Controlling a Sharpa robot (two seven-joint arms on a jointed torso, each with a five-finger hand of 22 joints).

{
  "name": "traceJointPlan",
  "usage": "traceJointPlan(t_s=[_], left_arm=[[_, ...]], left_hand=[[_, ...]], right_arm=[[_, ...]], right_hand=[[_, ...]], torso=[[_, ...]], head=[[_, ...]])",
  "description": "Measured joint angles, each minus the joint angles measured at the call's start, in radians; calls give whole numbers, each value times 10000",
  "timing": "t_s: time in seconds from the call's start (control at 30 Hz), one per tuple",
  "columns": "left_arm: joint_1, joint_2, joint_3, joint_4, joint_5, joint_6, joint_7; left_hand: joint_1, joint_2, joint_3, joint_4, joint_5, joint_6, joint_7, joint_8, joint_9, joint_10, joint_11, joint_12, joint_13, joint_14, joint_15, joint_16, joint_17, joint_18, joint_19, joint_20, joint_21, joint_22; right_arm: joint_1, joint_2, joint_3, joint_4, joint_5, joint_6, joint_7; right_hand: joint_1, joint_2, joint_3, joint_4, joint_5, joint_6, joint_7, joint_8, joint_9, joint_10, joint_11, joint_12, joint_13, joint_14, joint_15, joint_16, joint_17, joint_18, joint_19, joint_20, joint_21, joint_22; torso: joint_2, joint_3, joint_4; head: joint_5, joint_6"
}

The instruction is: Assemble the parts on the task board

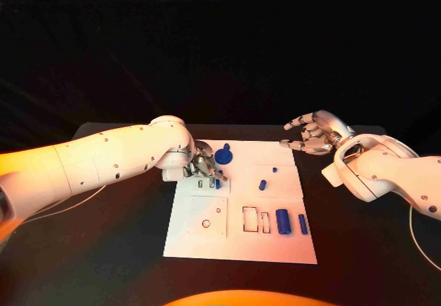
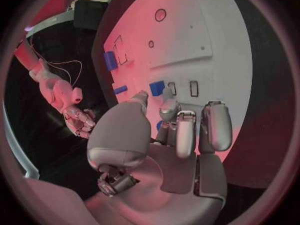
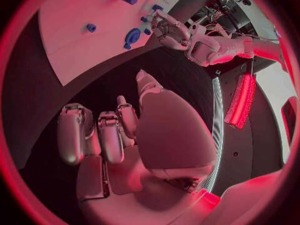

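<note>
On the black tabletop point(image 1: 110, 255) the white task board point(image 1: 241, 242) lies at the centre, with the left hand point(image 1: 204, 167) lowered over its 10 o'clock part, fingers bent down among the small blue parts point(image 1: 213, 183) beside the slots there; whether it grips one cannot be told. A round blue part point(image 1: 224, 155) sits at 11 o'clock on the board, a small blue peg point(image 1: 263, 185) near its centre, and two blue cylinders point(image 1: 283, 221) at 4 o'clock. The right hand point(image 1: 312, 135) hovers off the board at 1 o'clock, fingers loosely curled and apart, holding nothing.

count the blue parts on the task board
6 plainly visible: round part by the left hand, small peg, short piece, two cylinders, a piece under the fingers. More may be hidden.
</note>
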Motion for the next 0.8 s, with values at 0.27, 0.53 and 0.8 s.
traceJointPlan(t_s=[0.27, 0.53, 0.8], left_arm=[[-13, 35, -12, -2, 0, 131, -14], [-18, 41, -17, -1, 8, 169, -18], [-14, 48, -12, 1, 99, 168, -17]], left_hand=[[90, 90, 0, 0, 0, 0, 0, 0, 27, -36, -36, -79, -81, 0, 0, -4, 0, 0, 0, 0, 0, -5], [610, 279, 253, -53, 48, 1, 0, -50, 109, -58, -15, -154, -121, 0, 0, -4, -1, 0, 0, 0, 0, -7], [1422, 345, 1106, -65, 47, -18, -18, -108, 225, -99, -58, -263, -174, -22, -21, -4, -1, 0, 0, 0, 37, 21]], right_arm=[[0, 17, 0, -13, 0, 1, -3], [-1, 46, 0, -56, -1, -1, -12], [-6, 120, -2, -121, -3, 0, -25]], right_hand=[[-3, 3, 0, 0, 0, 0, 0, 0, 0, 0, 0, 0, 0, 0, 0, 0, -1, 0, 0, 0, 0, -1], [-41, 41, 0, 0, 0, 0, 0, 0, 0, 0, 0, 0, -1, 0, 0, 0, -2, 0, 0, 0, 0, 1], [-41, 41, 0, 0, 0, 0, 0, 0, 0, 0, 0, 0, -1, 0, 0, 0, -3, 0, 0, 0, 0, 7]], torso=[[0, 2, 1], [0, 6, 5], [1, 7, 6]], head=[[-1, -6], [-1, -14], [-1, -28]])
